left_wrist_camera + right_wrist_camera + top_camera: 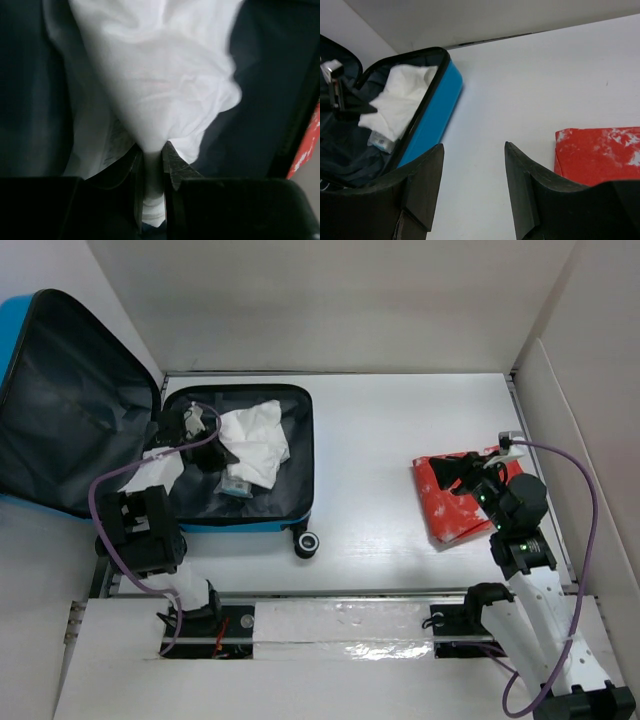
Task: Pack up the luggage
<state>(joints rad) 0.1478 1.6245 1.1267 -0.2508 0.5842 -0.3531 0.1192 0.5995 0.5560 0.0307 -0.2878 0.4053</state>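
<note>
The blue luggage (250, 524) lies open at the left, its lid (70, 410) leaning back and its dark grey lining showing. A white cloth (255, 440) lies crumpled inside the base. My left gripper (200, 425) is inside the luggage, shut on a fold of this cloth (160, 80); the fingers (172, 162) pinch it between them. My right gripper (465, 475) is open and empty, high above a red folded garment (455, 500) on the table. In the right wrist view the gripper (472, 150) faces the luggage's blue wall (427, 120), with the garment (600, 155) at its right.
A small pale packet (237, 485) lies in the luggage under the cloth. A black wheel (307, 542) sticks out at the luggage's near right corner. White walls enclose the table. A rail with foil tape (340, 625) runs along the near edge.
</note>
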